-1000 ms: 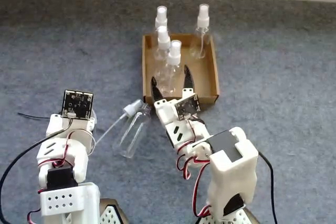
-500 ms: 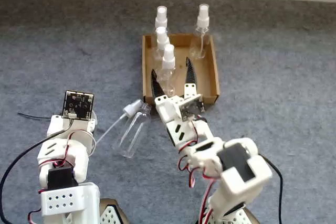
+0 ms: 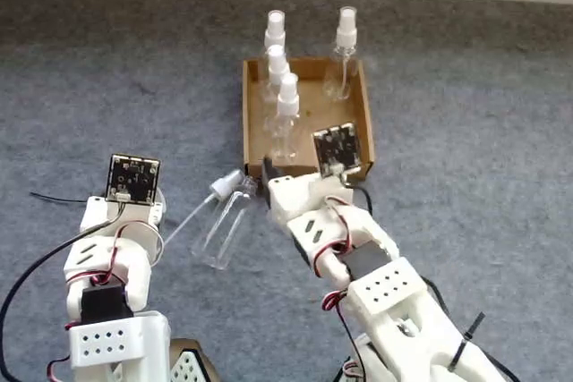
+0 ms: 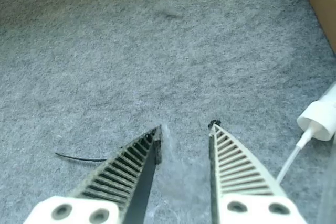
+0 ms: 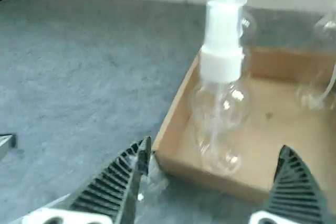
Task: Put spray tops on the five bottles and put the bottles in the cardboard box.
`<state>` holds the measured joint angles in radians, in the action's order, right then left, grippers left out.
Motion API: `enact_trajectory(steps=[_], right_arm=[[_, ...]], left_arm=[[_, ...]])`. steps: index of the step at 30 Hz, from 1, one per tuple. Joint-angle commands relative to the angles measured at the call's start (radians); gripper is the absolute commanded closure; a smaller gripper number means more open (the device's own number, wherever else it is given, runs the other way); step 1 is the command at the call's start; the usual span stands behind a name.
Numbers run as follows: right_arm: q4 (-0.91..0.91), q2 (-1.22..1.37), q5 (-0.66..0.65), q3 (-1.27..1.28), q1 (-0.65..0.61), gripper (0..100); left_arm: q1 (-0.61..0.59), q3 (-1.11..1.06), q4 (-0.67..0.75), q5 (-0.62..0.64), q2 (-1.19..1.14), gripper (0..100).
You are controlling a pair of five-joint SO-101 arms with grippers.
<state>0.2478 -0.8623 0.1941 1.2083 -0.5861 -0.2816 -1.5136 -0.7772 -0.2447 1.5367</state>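
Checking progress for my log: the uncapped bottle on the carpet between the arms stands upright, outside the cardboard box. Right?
No. The uncapped bottle lies on its side on the carpet between the arms, outside the cardboard box; the high view shows it.

Shallow brown cardboard box (image 3: 245, 114), open-topped, flat on the grey carpet (image 3: 466, 87). Along its left wall, two clear bottles upright, each with a white spray top: near bottle (image 3: 286, 127) by the near left corner, second bottle (image 3: 277, 78) just behind. Far-right bottle (image 3: 343, 73), capped and upright, in the far right corner. Fourth bottle (image 3: 274, 29), capped, upright at the far left corner; inside or just behind the wall, cannot tell. Fifth bottle (image 3: 226, 225) uncapped, on its side left of the box, neck toward the near left corner. Loose spray top (image 3: 225, 187) just beside that neck, thin tube trailing away.
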Motion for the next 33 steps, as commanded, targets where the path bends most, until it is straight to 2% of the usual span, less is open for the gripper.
enact_trajectory(steps=[1, 6, 9, 12, 15, 19, 22, 29, 33], right_arm=[[0.389, -0.05, 0.158, -0.211, -0.096, 68.8], [0.49, 0.045, 0.338, -0.282, -0.248, 68.8], [0.49, 0.148, 0.423, -0.285, -0.295, 68.8], [0.478, 0.257, 0.466, -0.295, -0.308, 68.8], [0.466, 0.364, 0.528, -0.363, -0.311, 68.8], [0.464, 0.452, 0.647, -0.484, -0.312, 68.8], [0.463, 0.49, 0.727, -0.568, -0.318, 68.8], [0.24, 0.661, 0.741, -0.618, -0.354, 68.8], [0.243, 0.788, 0.744, -0.618, -0.349, 68.8]], left_arm=[[-0.048, 0.096, -0.006, 0.011, 0.002, 86], [-0.084, 0.18, -0.097, 0.003, 0.002, 86], [-0.091, 0.269, -0.192, -0.055, 0.002, 86], [-0.185, 0.397, -0.232, -0.066, -0.054, 86], [-0.269, 0.539, -0.235, -0.104, -0.222, 86], [-0.298, 0.661, -0.233, -0.123, -0.449, 86], [-0.297, 0.684, -0.229, -0.123, -0.498, 86], [-0.289, 0.69, -0.219, -0.124, -0.478, 86], [-0.297, 0.684, -0.189, -0.14, -0.486, 86]])
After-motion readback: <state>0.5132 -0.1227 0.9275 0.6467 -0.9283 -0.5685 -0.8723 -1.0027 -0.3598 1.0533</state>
